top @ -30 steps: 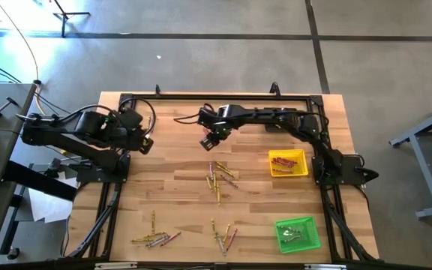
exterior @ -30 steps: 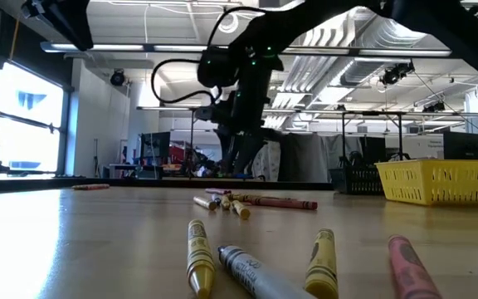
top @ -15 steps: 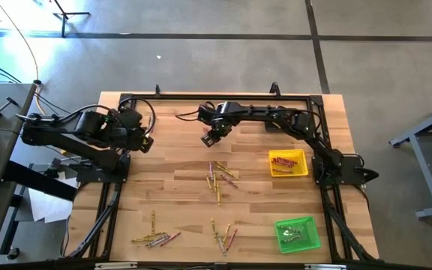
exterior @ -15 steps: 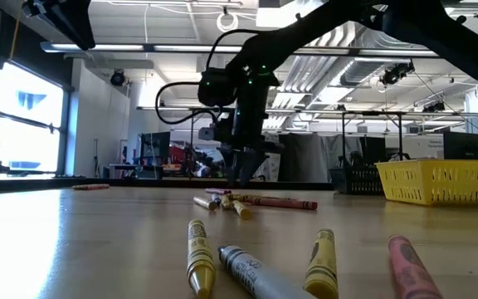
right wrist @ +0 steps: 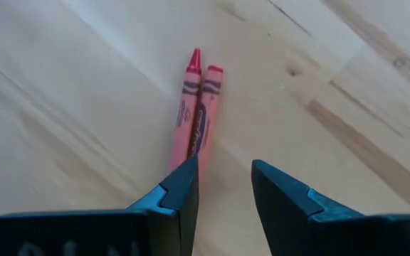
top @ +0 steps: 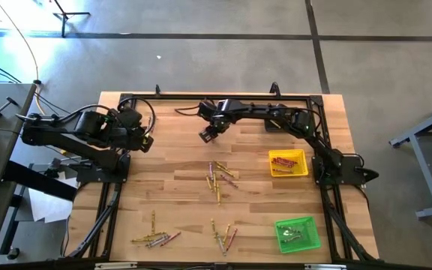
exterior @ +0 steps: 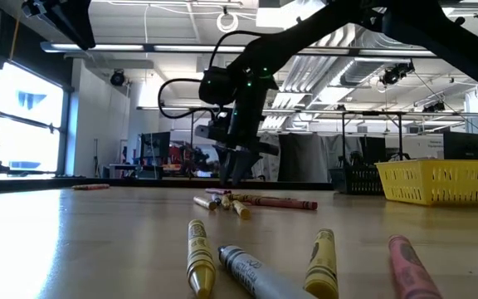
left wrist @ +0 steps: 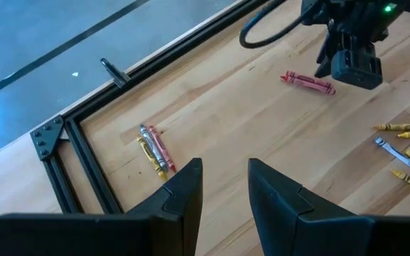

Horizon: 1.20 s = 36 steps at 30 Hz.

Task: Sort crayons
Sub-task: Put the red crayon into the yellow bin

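Two red crayons (right wrist: 198, 107) lie side by side on the wooden table; they also show in the left wrist view (left wrist: 308, 82). My right gripper (right wrist: 223, 178) is open just over their near end, at the table's far middle (top: 208, 135). One of its fingers (right wrist: 180, 188) shows in front of the pair's end. My left gripper (left wrist: 225, 178) is open and empty at the far left (top: 147, 142), near three crayons (left wrist: 154, 148), one grey, one yellow and one red. More crayons lie in a middle cluster (top: 220, 180).
A yellow tray (top: 303, 172) with red crayons stands at the right. A green tray (top: 315, 241) with greyish crayons stands at the near right. Loose crayons lie near the front edge (top: 156, 238), (top: 223, 236). A black frame (top: 216, 97) runs along the far edge.
My right gripper has shifted a little toward the table's far left and has tipped, so its fingers now slant in the low view. The crayons lie where they were.
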{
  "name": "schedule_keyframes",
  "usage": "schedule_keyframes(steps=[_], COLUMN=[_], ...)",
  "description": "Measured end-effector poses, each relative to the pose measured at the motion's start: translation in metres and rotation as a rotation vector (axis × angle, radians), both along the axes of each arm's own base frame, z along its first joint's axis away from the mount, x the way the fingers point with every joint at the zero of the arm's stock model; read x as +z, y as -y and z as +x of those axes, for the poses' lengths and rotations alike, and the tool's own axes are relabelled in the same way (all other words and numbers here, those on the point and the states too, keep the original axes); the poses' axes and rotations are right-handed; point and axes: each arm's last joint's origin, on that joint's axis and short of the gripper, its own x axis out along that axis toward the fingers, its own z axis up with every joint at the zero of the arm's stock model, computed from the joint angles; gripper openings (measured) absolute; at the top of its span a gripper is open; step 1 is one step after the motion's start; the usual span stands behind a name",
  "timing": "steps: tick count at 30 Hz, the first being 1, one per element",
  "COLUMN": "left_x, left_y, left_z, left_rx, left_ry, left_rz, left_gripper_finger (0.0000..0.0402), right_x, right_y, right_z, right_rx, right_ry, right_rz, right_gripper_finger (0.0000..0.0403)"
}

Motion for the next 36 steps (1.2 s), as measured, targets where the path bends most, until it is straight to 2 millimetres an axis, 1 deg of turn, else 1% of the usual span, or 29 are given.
schedule_keyframes(steps=[9,21,32,36], left_x=[0.000,0.000,0.000,0.000], left_y=[0.000,0.000,0.000,0.000], left_z=[0.000,0.000,0.000,0.000], left_rx=[-0.013,-0.033,-0.040,-0.039], left_ry=[-0.011,-0.027,-0.034,-0.034], left_rz=[0.006,0.015,0.018,0.019], left_gripper_finger=[0.0099,0.0099,0.0099,0.0099], right_x=[0.001,-0.016,-0.016,-0.017], right_y=[0.002,0.003,0.003,0.003], right_z=[0.004,0.006,0.007,0.006], right_rx=[-0.006,-0.045,-0.048,-0.048], right_ry=[0.048,0.032,0.030,0.025], right_rz=[-0.002,0.032,0.022,0.019], right_gripper_finger=[0.0116,0.0116,0.0116,0.0098])
